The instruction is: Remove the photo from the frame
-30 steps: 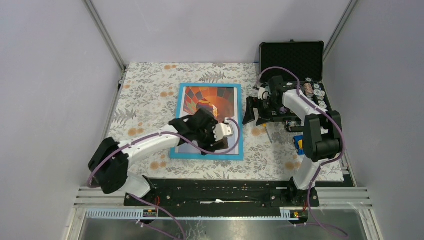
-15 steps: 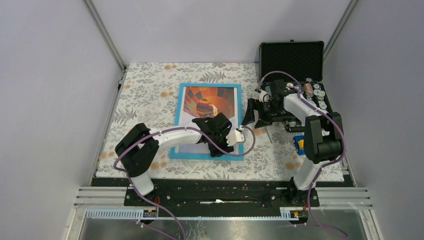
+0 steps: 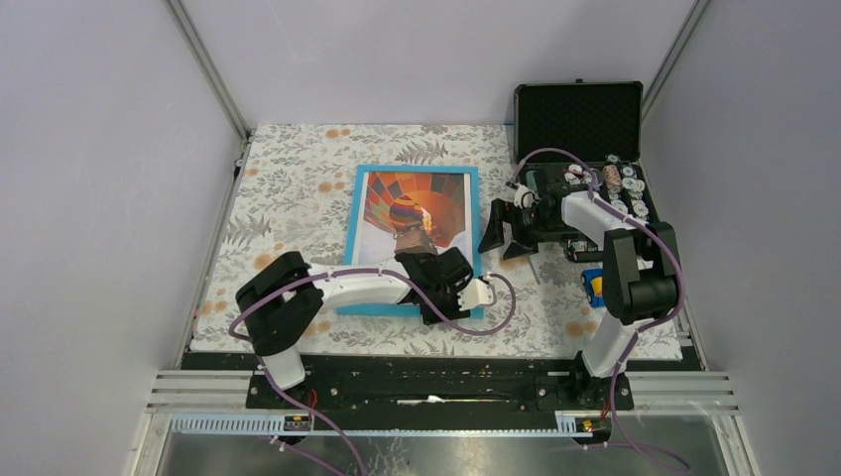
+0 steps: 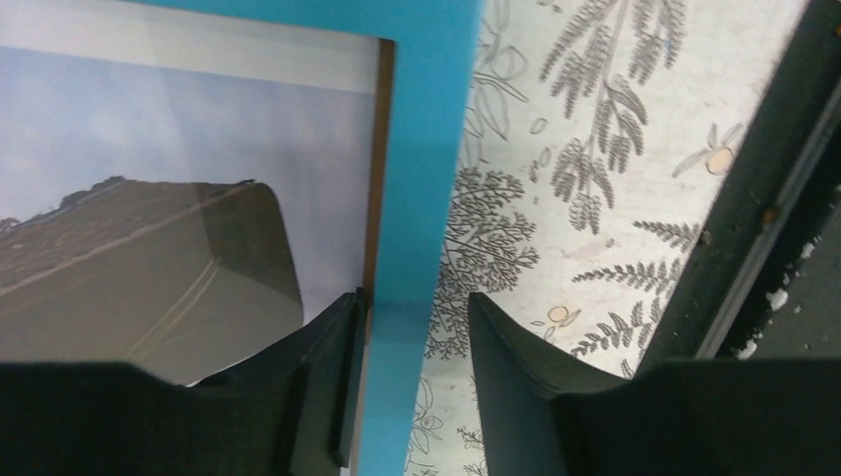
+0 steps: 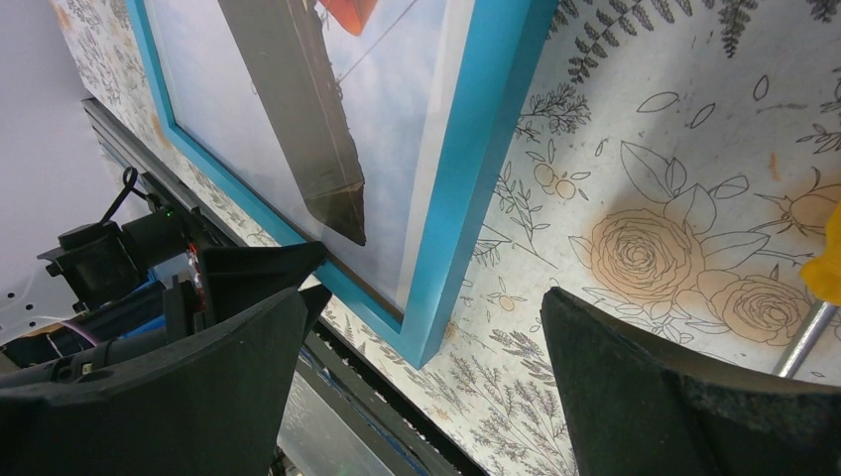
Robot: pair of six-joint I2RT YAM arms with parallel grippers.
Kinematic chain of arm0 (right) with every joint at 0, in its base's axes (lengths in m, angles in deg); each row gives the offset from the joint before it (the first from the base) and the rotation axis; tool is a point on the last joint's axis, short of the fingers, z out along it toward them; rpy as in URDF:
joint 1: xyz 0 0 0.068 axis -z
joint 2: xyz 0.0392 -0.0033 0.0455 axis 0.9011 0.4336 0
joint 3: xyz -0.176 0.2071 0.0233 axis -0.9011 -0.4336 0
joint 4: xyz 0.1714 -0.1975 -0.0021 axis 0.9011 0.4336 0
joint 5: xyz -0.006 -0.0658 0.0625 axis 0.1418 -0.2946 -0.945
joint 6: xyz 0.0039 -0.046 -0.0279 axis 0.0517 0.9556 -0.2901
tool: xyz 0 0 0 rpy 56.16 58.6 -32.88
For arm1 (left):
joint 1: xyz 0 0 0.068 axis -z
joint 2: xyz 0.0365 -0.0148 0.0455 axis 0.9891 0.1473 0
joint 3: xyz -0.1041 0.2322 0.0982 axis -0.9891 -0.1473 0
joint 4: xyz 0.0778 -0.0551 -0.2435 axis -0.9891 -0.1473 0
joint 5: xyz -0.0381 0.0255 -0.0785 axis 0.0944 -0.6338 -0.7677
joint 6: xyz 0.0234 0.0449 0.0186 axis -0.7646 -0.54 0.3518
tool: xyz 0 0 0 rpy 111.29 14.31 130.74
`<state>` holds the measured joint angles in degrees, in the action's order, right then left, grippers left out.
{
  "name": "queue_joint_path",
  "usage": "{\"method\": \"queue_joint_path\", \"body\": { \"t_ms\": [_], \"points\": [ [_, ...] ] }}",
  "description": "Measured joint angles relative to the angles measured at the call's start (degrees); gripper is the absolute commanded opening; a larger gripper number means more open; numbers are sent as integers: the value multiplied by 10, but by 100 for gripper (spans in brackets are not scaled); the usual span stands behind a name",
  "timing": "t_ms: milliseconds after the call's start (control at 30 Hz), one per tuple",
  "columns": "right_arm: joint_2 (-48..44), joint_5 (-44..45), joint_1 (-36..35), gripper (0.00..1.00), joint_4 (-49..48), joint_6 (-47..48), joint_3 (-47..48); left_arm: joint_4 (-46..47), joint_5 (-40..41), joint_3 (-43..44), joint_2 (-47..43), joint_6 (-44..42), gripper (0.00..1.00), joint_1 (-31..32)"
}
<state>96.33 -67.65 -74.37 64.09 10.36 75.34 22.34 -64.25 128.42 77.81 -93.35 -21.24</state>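
Observation:
The frame (image 3: 355, 233) lies face up on the floral cloth, its blue border around the photo (image 3: 417, 203) of the orange balloon. My left gripper (image 3: 441, 297) is down at the frame's near right corner. In the left wrist view its open jaws (image 4: 414, 302) straddle the blue border (image 4: 426, 149). One finger rests at the inner edge over the photo (image 4: 198, 119), the other stands apart over the cloth. My right gripper (image 3: 503, 238) hangs wide open and empty just right of the frame. Its wrist view (image 5: 424, 293) shows the frame's corner (image 5: 496, 119) and the photo (image 5: 397, 99).
An open black case (image 3: 580, 114) with several small items stands at the back right, behind the right arm. A blue and yellow item (image 3: 592, 285) lies near the right arm's base. A black rail (image 3: 426, 372) runs along the table's near edge.
My left arm has swung toward me and to the right, off the middle of the photo to the frame's near right corner. The balloon now shows. The right gripper shifted slightly.

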Motion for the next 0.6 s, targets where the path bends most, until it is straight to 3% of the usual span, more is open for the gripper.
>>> {"method": "queue_joint_path", "body": {
  "t_ms": [67, 233, 600],
  "points": [
    [0, 0, 0, 96, -2, -1, -6, 2, 10, 6, 5, 11, 34, 0],
    [0, -13, 0, 96, -3, -2, -16, -13, 23, 23, 14, 20, 0, 2],
    [2, -90, 1, 100, -2, -16, -18, -49, 10, 50, -6, 21, 0, -3]
  ]
}}
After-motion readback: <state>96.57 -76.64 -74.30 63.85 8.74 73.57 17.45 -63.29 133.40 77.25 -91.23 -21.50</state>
